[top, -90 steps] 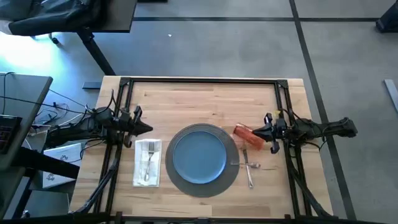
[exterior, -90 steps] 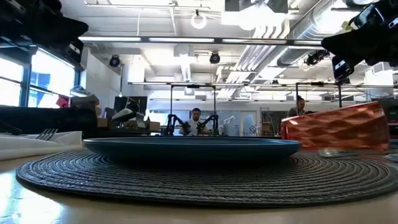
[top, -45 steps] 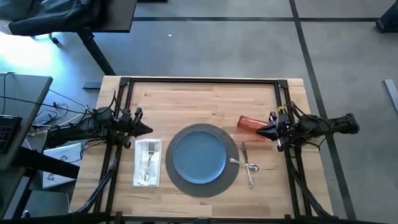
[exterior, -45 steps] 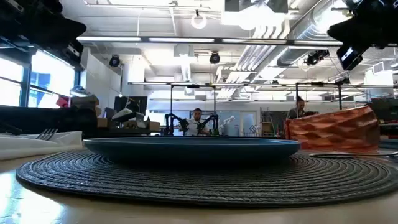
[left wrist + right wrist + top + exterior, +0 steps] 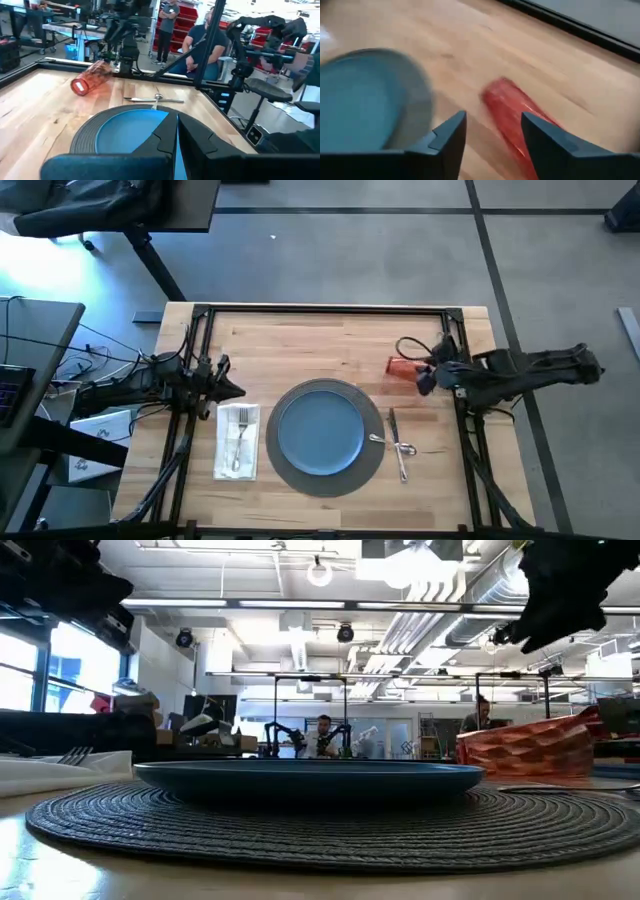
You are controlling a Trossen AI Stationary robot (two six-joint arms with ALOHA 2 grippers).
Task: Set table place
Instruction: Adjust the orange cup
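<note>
Your placemat [image 5: 325,442] sits near the table's [image 5: 300,345] front edge, with blue plate [image 5: 320,430], napkin and fork [image 5: 238,438] and cutlery [image 5: 398,444] around it. Only the red cup [image 5: 401,367] lies toppled beyond the placemat. Your right gripper [image 5: 487,131] hovers open and empty over it; the left gripper [image 5: 232,389] waits closed by the napkin.

Wood, weave, glaze and metal on the set surface

The table [image 5: 300,340] is a surface of light wooden planks, smooth and faintly sheened, edged by a thin black metal frame. The round placemat [image 5: 330,825] is dark grey and coarsely woven, matt with ribbed rings. On it the blue plate [image 5: 320,430] looks smooth and softly glossy. The tumbler [image 5: 91,80] is translucent red with a faceted, textured wall. The napkin [image 5: 237,442] is white, soft-looking and matt; the fork [image 5: 241,430], knife [image 5: 397,442] and spoon [image 5: 392,444] are shiny metal.
</note>
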